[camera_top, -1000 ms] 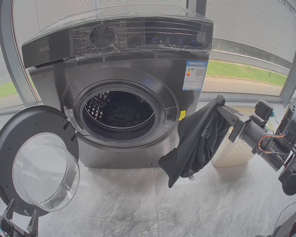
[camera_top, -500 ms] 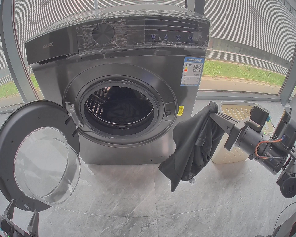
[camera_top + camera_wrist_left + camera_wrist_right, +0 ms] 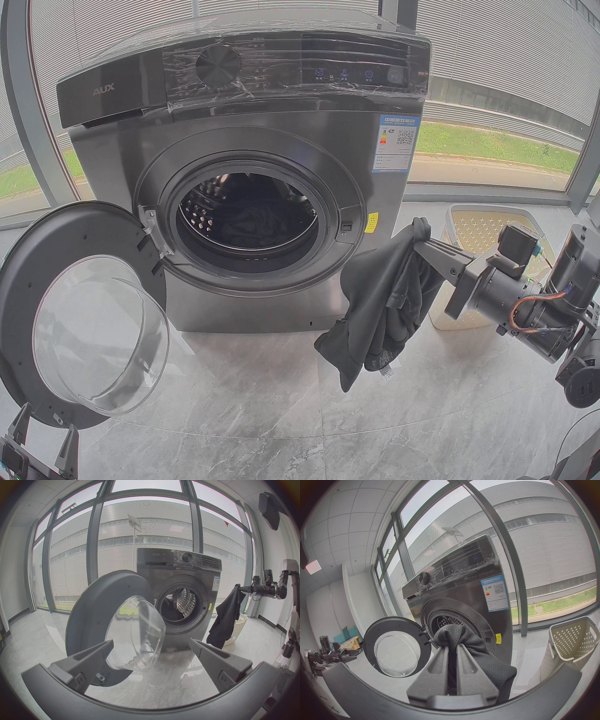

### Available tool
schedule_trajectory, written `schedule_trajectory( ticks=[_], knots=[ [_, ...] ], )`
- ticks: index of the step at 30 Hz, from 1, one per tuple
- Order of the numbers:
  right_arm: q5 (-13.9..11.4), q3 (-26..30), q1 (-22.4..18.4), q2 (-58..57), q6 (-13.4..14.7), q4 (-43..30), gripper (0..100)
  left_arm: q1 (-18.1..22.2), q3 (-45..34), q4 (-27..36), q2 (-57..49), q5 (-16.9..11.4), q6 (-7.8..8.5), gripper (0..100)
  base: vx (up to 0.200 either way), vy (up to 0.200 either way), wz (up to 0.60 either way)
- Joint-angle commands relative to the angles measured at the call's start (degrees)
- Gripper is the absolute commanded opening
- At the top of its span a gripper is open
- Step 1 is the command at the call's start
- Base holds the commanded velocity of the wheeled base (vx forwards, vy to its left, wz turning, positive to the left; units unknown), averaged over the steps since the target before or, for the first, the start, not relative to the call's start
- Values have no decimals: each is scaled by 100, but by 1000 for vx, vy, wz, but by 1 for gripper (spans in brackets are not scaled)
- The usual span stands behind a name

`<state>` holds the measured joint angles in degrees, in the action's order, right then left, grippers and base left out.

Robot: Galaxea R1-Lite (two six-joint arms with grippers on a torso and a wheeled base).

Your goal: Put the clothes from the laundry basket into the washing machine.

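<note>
Grey marble-look tile floor [image 3: 262, 400] here, and the washing machine [image 3: 262, 125] stands squarely on it, the cream perforated laundry basket [image 3: 478, 232] sitting on the tiles just beside its right side.

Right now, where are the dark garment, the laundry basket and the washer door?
dark garment [image 3: 375, 300], head view, middle of the hanging cloth.
laundry basket [image 3: 572, 642], right wrist view, perforated side wall.
washer door [image 3: 62, 244], head view, dark outer frame.

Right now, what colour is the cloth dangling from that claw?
The limp fabric garment is dark grey, nearly black; the head view shows it best.
</note>
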<state>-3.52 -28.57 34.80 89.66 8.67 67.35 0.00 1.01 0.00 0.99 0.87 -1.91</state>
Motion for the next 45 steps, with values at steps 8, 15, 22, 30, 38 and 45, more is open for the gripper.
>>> schedule_trajectory(
  ticks=[8, 15, 22, 30, 38, 45],
  knots=[
    [62, -333, 659, 711, 30, 129, 0, 9, -101, 0, -99, -7, 147, 100, 0, 0, 0],
    [97, -544, 800, 904, 56, 357, 0, 9, -101, 9, -99, -16, 183, 100, 0, 0, 0],
    [89, -737, 923, 992, 214, 401, 0, 70, 672, -475, 121, -816, 147, 100, 0, 0, 0],
    [-26, -939, 1090, 1176, 302, 419, 0, 9, 1551, -677, 2556, -2908, 394, 100, 0, 0, 0],
    [-105, -1124, 1028, 1299, 293, 797, 0, -562, 1551, -1564, 4595, -3514, 815, 100, 0, 0, 0],
    [-105, -1273, 1028, 1282, 293, 788, 0, -1169, 1551, -2742, 6229, -3426, 798, 100, 0, 0, 0]
  ],
)
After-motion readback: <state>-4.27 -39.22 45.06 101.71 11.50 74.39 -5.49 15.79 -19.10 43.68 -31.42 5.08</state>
